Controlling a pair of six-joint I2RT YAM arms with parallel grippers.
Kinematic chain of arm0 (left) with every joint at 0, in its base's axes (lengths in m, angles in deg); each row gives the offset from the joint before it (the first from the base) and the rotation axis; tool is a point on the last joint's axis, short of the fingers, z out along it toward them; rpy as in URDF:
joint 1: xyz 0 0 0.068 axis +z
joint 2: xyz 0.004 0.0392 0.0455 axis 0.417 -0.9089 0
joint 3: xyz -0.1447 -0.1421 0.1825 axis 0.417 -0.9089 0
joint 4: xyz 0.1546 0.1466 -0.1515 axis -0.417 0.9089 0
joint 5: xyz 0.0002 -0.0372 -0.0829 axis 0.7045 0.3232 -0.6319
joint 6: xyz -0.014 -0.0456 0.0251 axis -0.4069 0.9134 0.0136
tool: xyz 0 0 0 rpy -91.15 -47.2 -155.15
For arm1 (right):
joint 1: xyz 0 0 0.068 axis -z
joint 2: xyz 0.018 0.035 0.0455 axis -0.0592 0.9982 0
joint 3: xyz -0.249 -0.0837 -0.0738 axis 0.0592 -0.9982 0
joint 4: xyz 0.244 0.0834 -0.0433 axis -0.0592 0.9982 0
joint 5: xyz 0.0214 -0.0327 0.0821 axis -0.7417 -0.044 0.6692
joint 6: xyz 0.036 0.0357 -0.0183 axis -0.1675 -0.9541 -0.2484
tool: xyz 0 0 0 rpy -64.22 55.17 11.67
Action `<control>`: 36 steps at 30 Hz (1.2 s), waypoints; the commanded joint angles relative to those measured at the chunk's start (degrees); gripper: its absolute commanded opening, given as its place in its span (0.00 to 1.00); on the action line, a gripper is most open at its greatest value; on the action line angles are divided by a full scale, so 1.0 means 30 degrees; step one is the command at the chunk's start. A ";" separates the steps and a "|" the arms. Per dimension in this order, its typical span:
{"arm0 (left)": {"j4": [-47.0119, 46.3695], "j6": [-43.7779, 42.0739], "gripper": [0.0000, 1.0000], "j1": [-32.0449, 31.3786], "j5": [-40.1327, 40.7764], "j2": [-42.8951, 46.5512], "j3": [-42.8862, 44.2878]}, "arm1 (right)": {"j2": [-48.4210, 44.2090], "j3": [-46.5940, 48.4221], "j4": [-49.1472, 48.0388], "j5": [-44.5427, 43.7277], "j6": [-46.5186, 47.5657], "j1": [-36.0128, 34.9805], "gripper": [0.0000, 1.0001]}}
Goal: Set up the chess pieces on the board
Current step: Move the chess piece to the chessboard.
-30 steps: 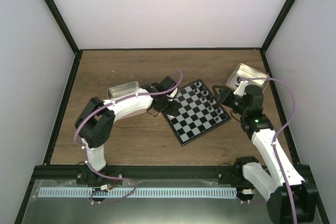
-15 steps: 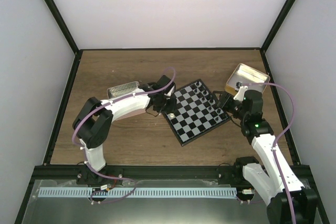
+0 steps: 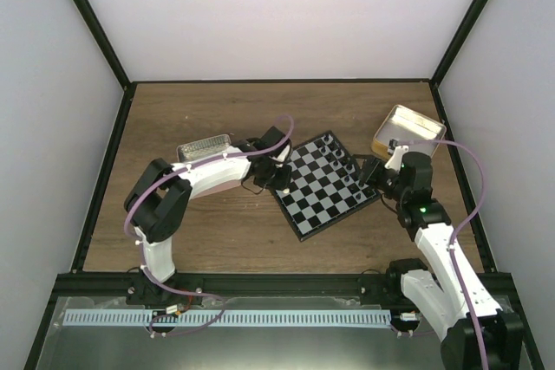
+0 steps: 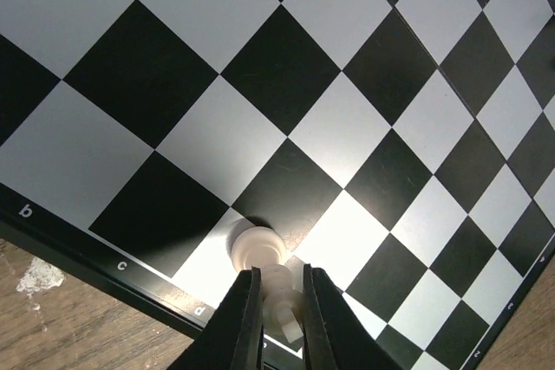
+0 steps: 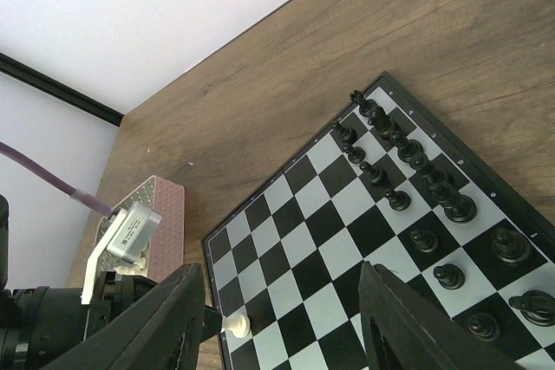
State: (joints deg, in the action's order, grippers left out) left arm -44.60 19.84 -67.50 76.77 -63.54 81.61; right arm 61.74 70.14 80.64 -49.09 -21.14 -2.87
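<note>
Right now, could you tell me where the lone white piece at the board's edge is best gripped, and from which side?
Probably by its slim upper body, from above: the white piece appears to stand upright on a wider round foot, with no neighbours crowding it on the board. The left gripper pinches it roughly that way.

Glossy smooth board (image 4: 286,84), glossy cream piece (image 4: 260,249) of plastic, matt wood-grain table (image 5: 434,32), shiny metal tin (image 3: 414,124)
</note>
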 commanded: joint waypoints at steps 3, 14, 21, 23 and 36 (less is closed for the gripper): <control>0.1178 -0.1088 0.04 -0.0325 0.0695 0.0086 -0.0162 | -0.0236 -0.0155 0.0078 -0.0217 0.0315 -0.0101 0.50; 0.2397 -0.2065 0.05 -0.1232 0.0011 0.0647 -0.0525 | -0.0348 -0.0403 0.0021 -0.0234 0.0282 -0.0141 0.50; 0.1829 -0.1917 0.07 -0.1241 -0.0448 0.0419 -0.0415 | -0.0344 -0.0477 0.0001 -0.0178 0.0205 -0.0139 0.50; 0.1922 -0.1946 0.09 -0.1242 -0.0303 0.0401 -0.0345 | -0.0316 -0.0478 0.0045 -0.0139 0.0212 -0.0138 0.50; 0.1920 -0.1756 0.13 -0.1229 0.0057 0.0062 -0.0033 | -0.0310 -0.0528 0.0136 -0.0065 0.0220 -0.0139 0.51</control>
State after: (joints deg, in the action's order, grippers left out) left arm -40.04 14.44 -70.86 75.94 -62.16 81.08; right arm 61.37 68.61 80.64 -49.24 -21.14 -3.13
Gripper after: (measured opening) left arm 0.127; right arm 0.508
